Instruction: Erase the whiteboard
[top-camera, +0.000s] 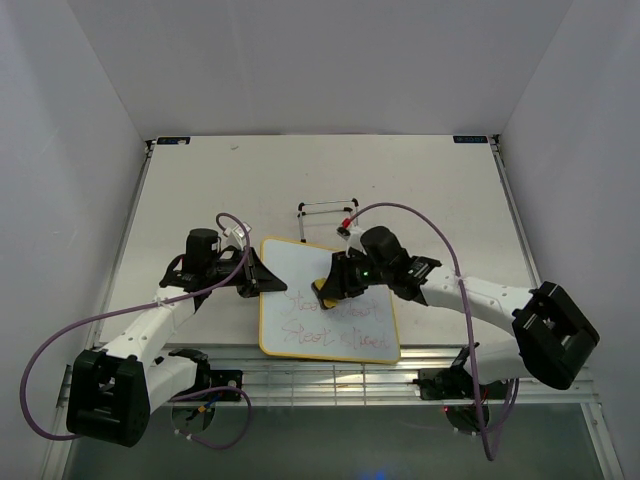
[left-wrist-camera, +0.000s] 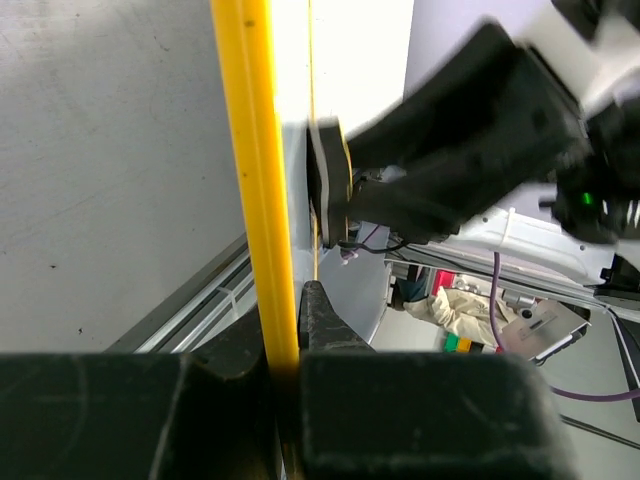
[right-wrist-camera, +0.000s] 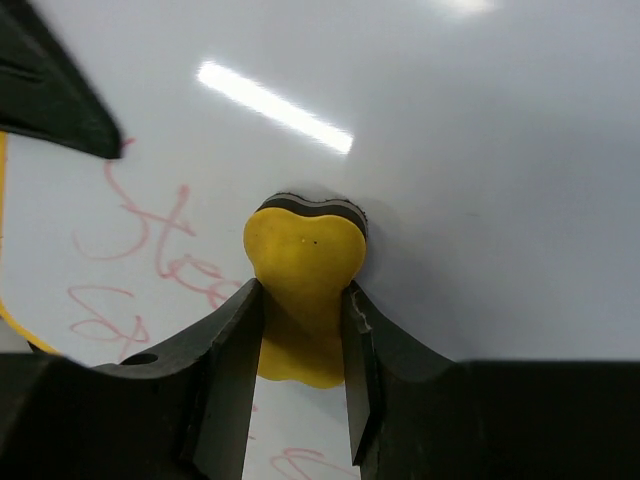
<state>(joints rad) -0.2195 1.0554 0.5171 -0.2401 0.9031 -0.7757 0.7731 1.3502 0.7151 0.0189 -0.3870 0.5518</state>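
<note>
The left gripper (top-camera: 258, 279) pinches the left edge of the whiteboard (top-camera: 295, 268) on the surface (top-camera: 200, 190), and the right gripper (top-camera: 333, 286) pinches the eraser (right-wrist-camera: 300, 262) at its middle, with red writing (top-camera: 335, 325) just nearer the arms.

Red handwriting crosses the whiteboard (top-camera: 295, 265) in two lines, as seen from the top camera, too faint and loose to read with certainty. From the right wrist, the strokes lie left of the right gripper (right-wrist-camera: 300, 300) jaws and the eraser (right-wrist-camera: 303, 265) pinched between them; the upper word seems to begin "St", and the rest cannot be made out. Two small dark labels (top-camera: 172, 140) (top-camera: 468, 139) at the table's far corners are too small to read.
</note>
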